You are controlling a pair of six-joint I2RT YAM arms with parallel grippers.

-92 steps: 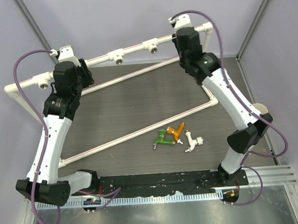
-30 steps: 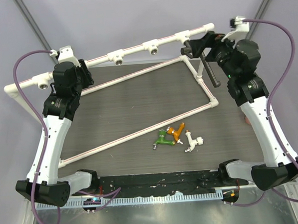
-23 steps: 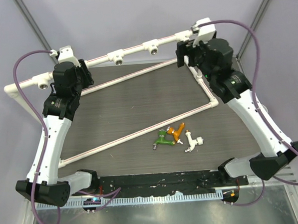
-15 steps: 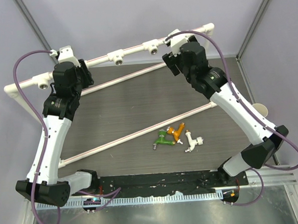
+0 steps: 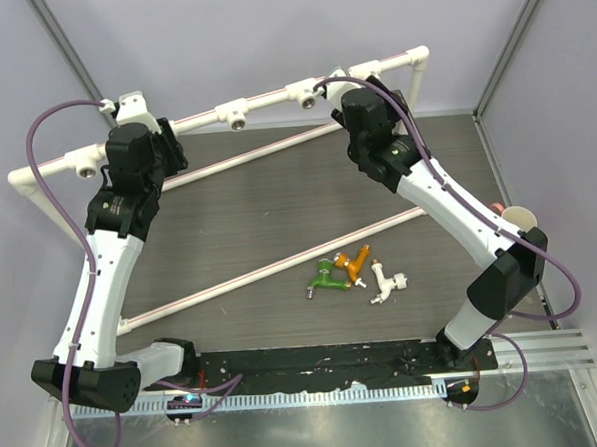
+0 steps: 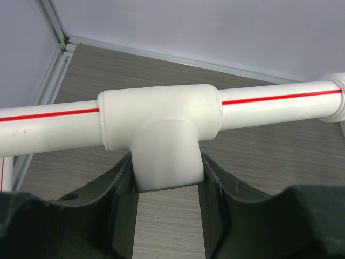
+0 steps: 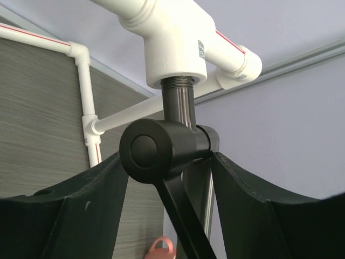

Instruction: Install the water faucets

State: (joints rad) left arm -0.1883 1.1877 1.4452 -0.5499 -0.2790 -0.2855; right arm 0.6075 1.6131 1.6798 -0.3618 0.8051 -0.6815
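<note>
Dark wood-grain tabletop fills a pale-walled booth, with the white pipe frame running along the far edge. At the far left corner the left gripper has not moved over the last three seconds. Its fingers sit tight against both sides of a tee socket, bracing the frame.

Right of centre on the far edge, the right gripper is closing around the body of the black faucet, whose neck enters another tee socket from below. A second ago this wrist was swung out toward the far right corner with the crosswise handle showing. It has since rolled round to the left, which looks like a screwing turn. A band of thread remains exposed, so the faucet is probably not fully seated.

Toward the near edge, right of centre, the green faucet, orange faucet and white faucet lie untouched, still to be installed.
</note>
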